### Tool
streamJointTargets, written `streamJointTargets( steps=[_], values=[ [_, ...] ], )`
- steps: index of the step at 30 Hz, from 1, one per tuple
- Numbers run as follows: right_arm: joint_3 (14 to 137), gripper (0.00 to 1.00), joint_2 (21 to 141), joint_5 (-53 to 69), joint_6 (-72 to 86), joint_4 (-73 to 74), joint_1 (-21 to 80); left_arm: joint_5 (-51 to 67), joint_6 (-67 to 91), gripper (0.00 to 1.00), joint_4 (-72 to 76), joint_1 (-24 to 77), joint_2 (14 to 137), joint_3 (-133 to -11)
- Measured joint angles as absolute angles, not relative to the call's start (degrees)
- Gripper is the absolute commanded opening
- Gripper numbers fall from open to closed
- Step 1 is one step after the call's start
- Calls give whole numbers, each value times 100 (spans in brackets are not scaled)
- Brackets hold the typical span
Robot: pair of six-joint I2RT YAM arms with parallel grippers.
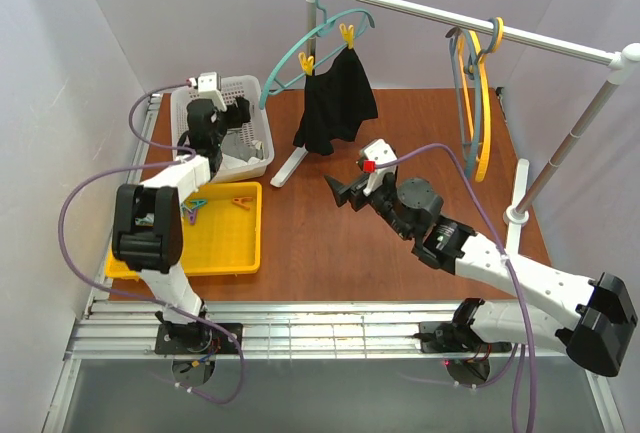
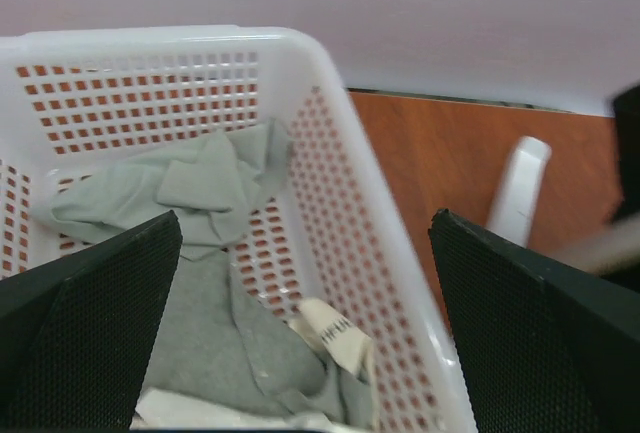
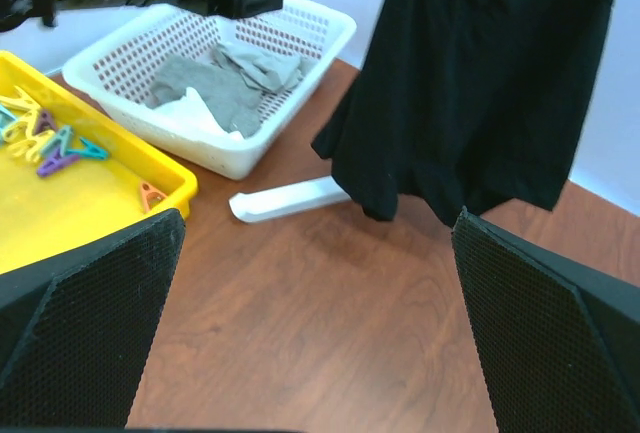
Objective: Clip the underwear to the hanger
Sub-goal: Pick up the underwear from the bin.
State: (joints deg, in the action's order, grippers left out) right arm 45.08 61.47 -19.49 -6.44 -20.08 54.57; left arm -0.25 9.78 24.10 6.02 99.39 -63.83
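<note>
Underwear: black soft-fabric underwear (image 2: 205, 188), pinned with two yellow pegs to a teal hanger on the rail.

Left end effector: left end effector (image 2: 305, 328) hanging over the basket, fingers spread wide and pinching nothing. One finger above the grey heap, the other outside the basket's right wall.

Right end effector: right end effector (image 3: 310, 333) above the middle of the bench, fingers spread and empty. Turned toward the basket.

Hanger: thin teal plastic hanger with a curved hook, hung at the left end of the white metal rail (image 1: 420, 10). The underwear is already pegged to it.

Pegs: small coloured plastic pegs (image 3: 55, 148) loose in the flat yellow plastic tray (image 1: 230, 253) along the left edge, just in front of the basket. Near the left arm, probably left over from the clipping.

Other garment: grey cloth, crumpled in a heap inside the white perforated plastic basket at the far left corner of the bench; not part of this job.

Progress: at the end, underwear clipped, nothing gripped.
</note>
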Motion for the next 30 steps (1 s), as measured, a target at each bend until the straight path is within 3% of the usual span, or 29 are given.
streamJointTargets(
  steps=[11,20,24,28,30],
  values=[
    [3951,99,5081,-2075,-644,-2069,5286,-285,521,85,755,200,13034,-9830],
    [3778,99,4792,-2062,-633,-2115,5212,-438,196,72,-257,233,13904,-10864],
    [3765,99,4794,-2045,-598,-2110,5199,-517,25,54,-523,237,13915,-10884],
    [3765,99,4792,-2040,-550,-2110,5181,-558,-82,12,-784,237,13941,-11019],
    [3765,99,4790,-2043,-523,-2110,5181,-552,-102,3,-847,237,13941,-11059]
  ],
)
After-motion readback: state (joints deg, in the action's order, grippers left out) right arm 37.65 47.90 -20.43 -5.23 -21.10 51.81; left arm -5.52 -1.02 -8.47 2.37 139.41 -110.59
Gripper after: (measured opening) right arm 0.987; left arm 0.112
